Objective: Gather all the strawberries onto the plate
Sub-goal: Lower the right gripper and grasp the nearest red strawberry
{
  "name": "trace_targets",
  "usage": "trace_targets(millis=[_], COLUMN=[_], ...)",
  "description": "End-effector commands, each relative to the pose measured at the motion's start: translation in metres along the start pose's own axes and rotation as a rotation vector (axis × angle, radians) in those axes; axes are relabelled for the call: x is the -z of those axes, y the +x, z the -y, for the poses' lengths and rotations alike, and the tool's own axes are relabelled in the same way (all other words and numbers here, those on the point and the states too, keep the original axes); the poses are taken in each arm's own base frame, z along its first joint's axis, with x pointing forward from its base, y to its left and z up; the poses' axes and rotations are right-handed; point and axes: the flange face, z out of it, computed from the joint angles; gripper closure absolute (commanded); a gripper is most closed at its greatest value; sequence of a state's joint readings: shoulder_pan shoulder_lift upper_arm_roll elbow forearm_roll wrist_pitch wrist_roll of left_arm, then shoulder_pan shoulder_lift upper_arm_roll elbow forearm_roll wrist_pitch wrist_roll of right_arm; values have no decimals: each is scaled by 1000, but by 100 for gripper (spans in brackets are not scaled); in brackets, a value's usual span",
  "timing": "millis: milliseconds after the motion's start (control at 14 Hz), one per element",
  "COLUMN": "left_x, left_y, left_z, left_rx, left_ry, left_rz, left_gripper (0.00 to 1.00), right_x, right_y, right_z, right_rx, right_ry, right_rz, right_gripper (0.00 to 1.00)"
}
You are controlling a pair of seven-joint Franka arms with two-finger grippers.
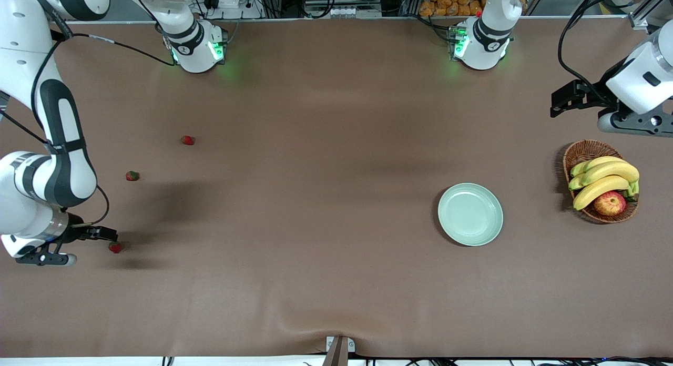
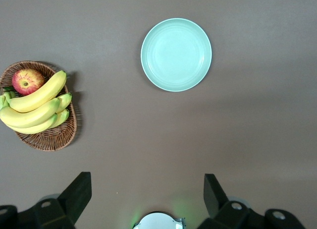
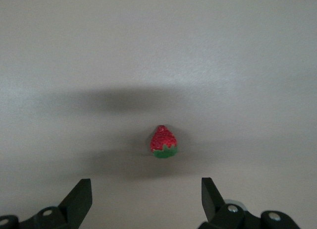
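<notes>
Three small red strawberries lie on the brown table toward the right arm's end: one (image 1: pixel 187 140) farthest from the front camera, one (image 1: pixel 132 175) in the middle, one (image 1: pixel 115 246) nearest. My right gripper (image 1: pixel 46 259) hangs low beside that nearest strawberry (image 3: pixel 163 143). Its jaws (image 3: pixel 146 197) are open and hold nothing, and the berry lies just ahead of the fingertips. The pale mint-green plate (image 1: pixel 470 214) sits toward the left arm's end and has nothing on it. My left gripper (image 1: pixel 633 123) waits high over that end, open (image 2: pixel 147 194), with the plate (image 2: pixel 176 54) in its view.
A brown wicker basket (image 1: pixel 583 148) holding bananas (image 1: pixel 604 179) and a red-yellow apple (image 1: pixel 610 203) stands beside the plate at the left arm's end. It also shows in the left wrist view (image 2: pixel 49 140). A small metal bracket (image 1: pixel 339 347) sits at the table's front edge.
</notes>
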State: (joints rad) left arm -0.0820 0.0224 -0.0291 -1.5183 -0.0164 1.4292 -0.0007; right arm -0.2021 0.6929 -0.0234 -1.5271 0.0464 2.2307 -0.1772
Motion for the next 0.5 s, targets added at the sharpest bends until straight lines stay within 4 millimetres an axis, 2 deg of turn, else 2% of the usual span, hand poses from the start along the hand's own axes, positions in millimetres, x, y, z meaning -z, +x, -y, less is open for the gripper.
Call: trace_targets(millis=[0,143,429], left_x=[4,4,5], left_y=[-1,0,0], left_z=[-1,-1,-1], left_rx=[-3,-3,0], left_ry=[-8,-8,-8], left_rz=[-6,-9,-13], left_gripper=[0,0,0], right_x=[-17,-23,-37], right_y=[4,6,14], right_z=[-5,-8,-10], right_rx=[-8,-2,43], right_ry=[38,30,15], right_rz=[1,-23,-55], right_gripper=[10,10,19])
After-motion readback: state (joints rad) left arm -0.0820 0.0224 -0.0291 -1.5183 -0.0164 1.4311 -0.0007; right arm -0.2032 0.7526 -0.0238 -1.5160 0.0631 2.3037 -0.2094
